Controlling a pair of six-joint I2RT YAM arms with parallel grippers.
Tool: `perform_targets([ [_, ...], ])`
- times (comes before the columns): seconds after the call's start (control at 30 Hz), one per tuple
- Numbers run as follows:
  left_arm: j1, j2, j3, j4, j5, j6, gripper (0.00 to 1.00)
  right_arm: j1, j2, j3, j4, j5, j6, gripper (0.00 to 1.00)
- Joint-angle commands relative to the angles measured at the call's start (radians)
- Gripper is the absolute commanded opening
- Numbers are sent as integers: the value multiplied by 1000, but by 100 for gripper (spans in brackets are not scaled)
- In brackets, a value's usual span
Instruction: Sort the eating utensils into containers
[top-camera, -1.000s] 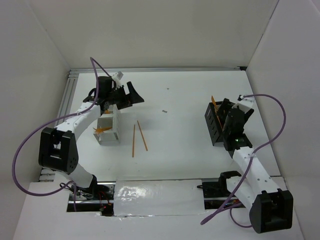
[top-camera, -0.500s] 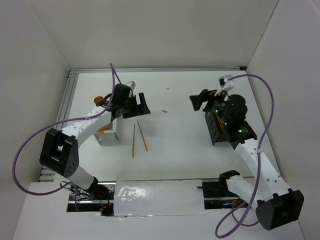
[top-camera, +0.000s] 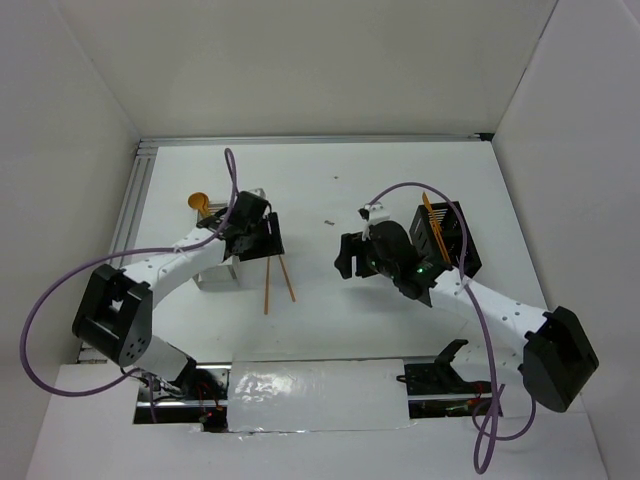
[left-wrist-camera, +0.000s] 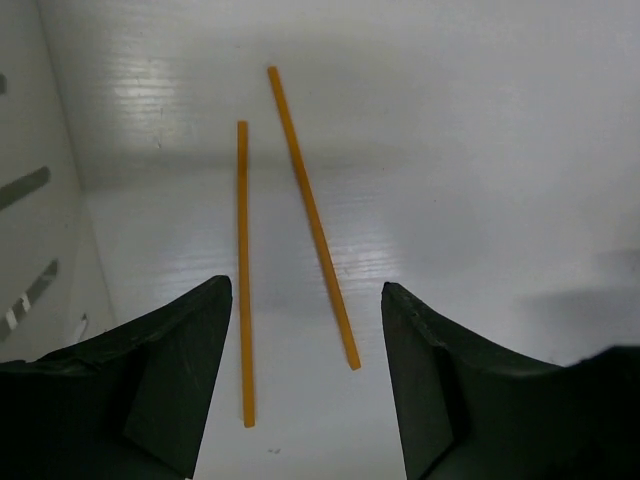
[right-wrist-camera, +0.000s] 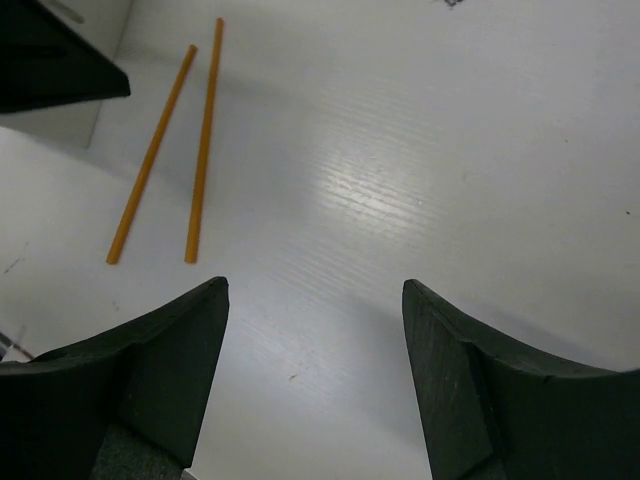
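Two straight orange sticks (top-camera: 267, 285) (top-camera: 285, 272) lie side by side on the table just right of the white caddy (top-camera: 212, 277). My left gripper (top-camera: 268, 238) is open and empty just above their far ends. In the left wrist view its jaws (left-wrist-camera: 305, 290) frame the near ends of both sticks (left-wrist-camera: 242, 270) (left-wrist-camera: 310, 215). My right gripper (top-camera: 345, 257) is open and empty over mid-table, right of the sticks, which show in its view (right-wrist-camera: 150, 155) (right-wrist-camera: 203, 140). The black caddy (top-camera: 450, 245) holds orange forks (top-camera: 432, 215). An orange spoon bowl (top-camera: 199, 201) shows by the white caddy's far end.
My left arm covers most of the white caddy. Its slotted wall (left-wrist-camera: 40, 250) fills the left edge of the left wrist view. A left finger (right-wrist-camera: 50, 60) shows at the top left of the right wrist view. White walls surround the table; a foil strip (top-camera: 315, 385) lies at the near edge.
My left gripper has moved toward the near edge, down to the sticks. My right arm has swung left from the black caddy to mid-table.
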Motion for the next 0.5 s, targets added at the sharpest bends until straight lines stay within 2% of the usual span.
perform_targets([
  [0.0, -59, 43, 13, -40, -102, -33, 73, 2, 17, 8, 33, 93, 50, 77],
  [0.13, -91, 132, 81, -124, -169, -88, 70, 2, 23, 8, 33, 115, 41, 76],
  [0.17, -90, 152, 119, -141, -189, -102, 64, 4, 26, 8, 33, 115, 42, 77],
  [0.27, -127, 226, 177, -209, -220, -169, 60, -2, 21, -2, 24, 124, 37, 77],
  [0.47, -156, 327, 253, -257, -243, -250, 59, -25, 10, -11, 34, 106, 15, 77],
])
